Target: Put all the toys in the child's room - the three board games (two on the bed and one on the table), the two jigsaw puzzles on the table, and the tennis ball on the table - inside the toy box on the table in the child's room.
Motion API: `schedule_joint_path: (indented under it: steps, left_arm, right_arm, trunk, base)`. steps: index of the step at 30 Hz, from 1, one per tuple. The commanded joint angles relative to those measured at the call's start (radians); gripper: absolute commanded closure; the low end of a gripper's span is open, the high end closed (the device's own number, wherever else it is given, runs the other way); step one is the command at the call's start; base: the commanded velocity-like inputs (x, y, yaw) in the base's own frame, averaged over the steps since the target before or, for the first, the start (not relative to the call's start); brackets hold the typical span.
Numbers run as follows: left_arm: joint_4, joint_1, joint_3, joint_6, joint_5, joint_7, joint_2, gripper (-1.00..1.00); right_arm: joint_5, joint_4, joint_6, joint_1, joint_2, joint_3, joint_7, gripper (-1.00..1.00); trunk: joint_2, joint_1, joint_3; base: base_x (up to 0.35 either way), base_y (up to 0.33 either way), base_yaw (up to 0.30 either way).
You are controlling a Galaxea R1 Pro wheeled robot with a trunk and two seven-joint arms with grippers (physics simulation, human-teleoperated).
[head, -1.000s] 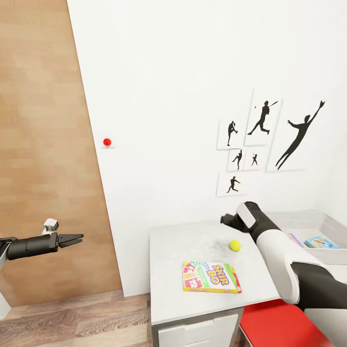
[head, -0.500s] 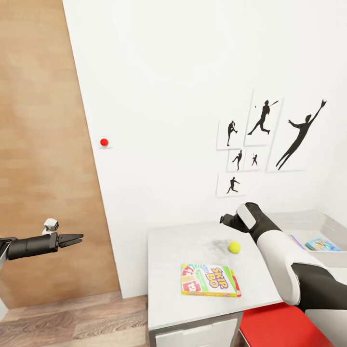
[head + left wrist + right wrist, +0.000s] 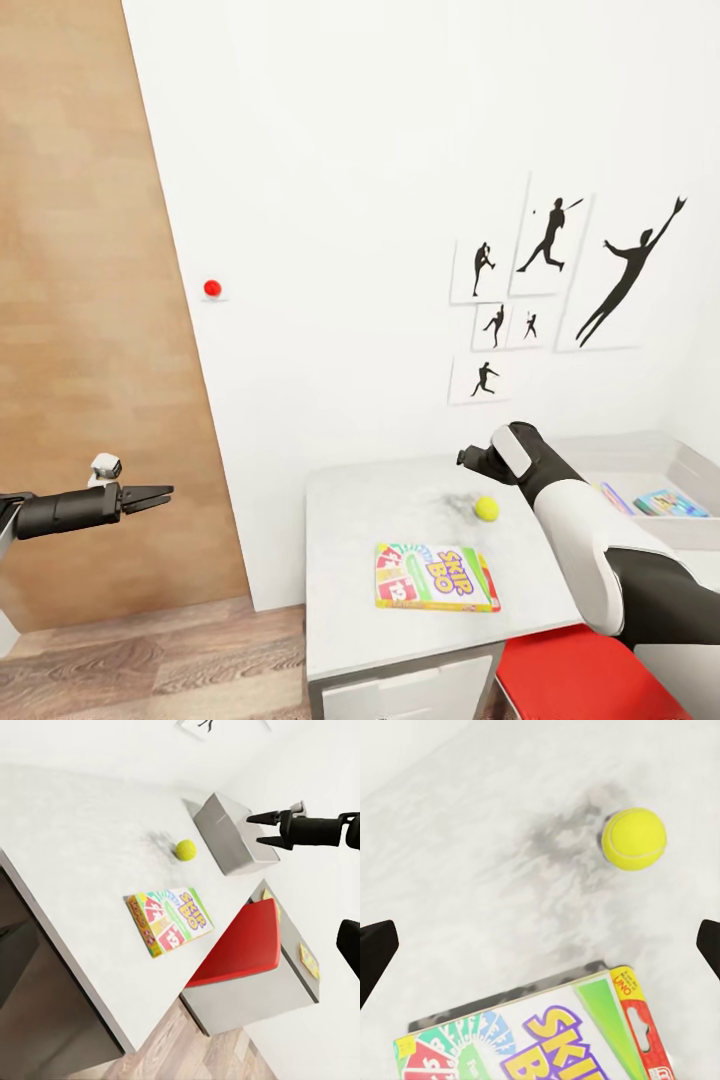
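Observation:
On the white table (image 3: 400, 500) the tennis ball (image 3: 486, 508) lies just behind a yellow-red-green board game (image 3: 435, 578). My right gripper (image 3: 468, 458) hovers open high above the table, left of and in front of the ball, which is off to one side in the right wrist view (image 3: 634, 838), the game's corner (image 3: 585, 1035) below it. At the table's right end stands the grey toy box (image 3: 625, 455), a small teal-blue board game (image 3: 668, 502) inside. Far left of the table, over the floor, my left gripper (image 3: 150, 494) is open and empty. The bed is out of view and I cannot make out the jigsaw puzzles.
A red chair seat (image 3: 580, 680) is tucked under the table's front edge, beneath my right arm. A white wall with black silhouette pictures (image 3: 560, 290) rises behind the table. A wood panel (image 3: 90, 350) and plank floor (image 3: 150, 670) lie to the left.
The whole picture has shifted slightly, so the camera moved. Both grippers hold the same pose, and the ball and the game lie where they were.

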Motion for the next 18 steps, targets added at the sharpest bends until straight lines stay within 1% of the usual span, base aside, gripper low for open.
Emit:
schedule_joint_path:
  steps: [1, 18]
  left_arm:
    - [0.0, 0.0, 0.0, 0.011, 0.0, -0.004, 0.0, -1.0]
    - [0.0, 0.0, 0.0, 0.009, 0.0, -0.004, 0.0, -1.0]
  right_arm:
    - [-0.011, -0.001, 0.002, 0.0, 0.001, -0.002, -0.009, -1.0]
    - [-0.011, -0.001, 0.002, 0.0, 0.002, -0.002, -0.009, -1.0]
  trunk:
    - [-0.001, 0.0, -0.002]
    - [-0.001, 0.0, -0.03]
  base:
    - [0.0, 0.0, 0.0]
    - [0.0, 0.0, 0.0]
